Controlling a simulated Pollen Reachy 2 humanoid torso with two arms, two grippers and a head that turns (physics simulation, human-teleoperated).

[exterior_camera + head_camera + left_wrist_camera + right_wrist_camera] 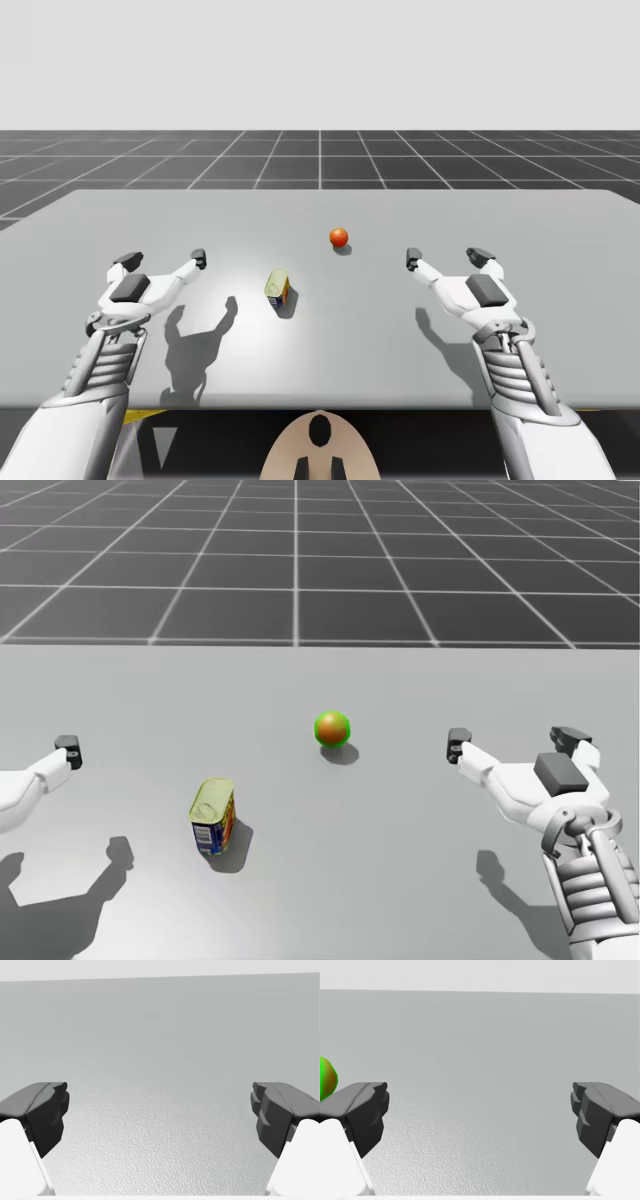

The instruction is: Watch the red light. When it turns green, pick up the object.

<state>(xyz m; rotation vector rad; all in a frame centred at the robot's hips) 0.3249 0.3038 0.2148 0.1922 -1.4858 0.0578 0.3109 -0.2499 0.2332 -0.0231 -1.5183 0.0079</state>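
The small rounded-corner metal tin (213, 817), with a pale yellow-green lid and a blue-and-red label, rests on the grey counter (520, 215) with its pale face turned up. I judge it rigid and light. Its painted sides are smooth enough to slip, so a firm pinch across the two broad label faces, low on the body, looks safest. The lid's rim offers little purchase.

The tin sits beside my left tool (163, 259), off its inner finger and a little back toward my torso, not ahead of it. It is nearer to that tool than to my right tool (446, 258), which is well apart on the other side. Reaching the tin would mean swinging the left tool inward and turning it to line its fingers up with the tin's sides.

Both tools are spread wide with nothing held, and only bare counter lies between each pair of fingers.

Beyond the tin, the small signal ball (332, 728) reads orange-red from above. From my head it has a green rim around an orange core, and it is green beside my right tool's inner finger. I judge the signal is turning green.
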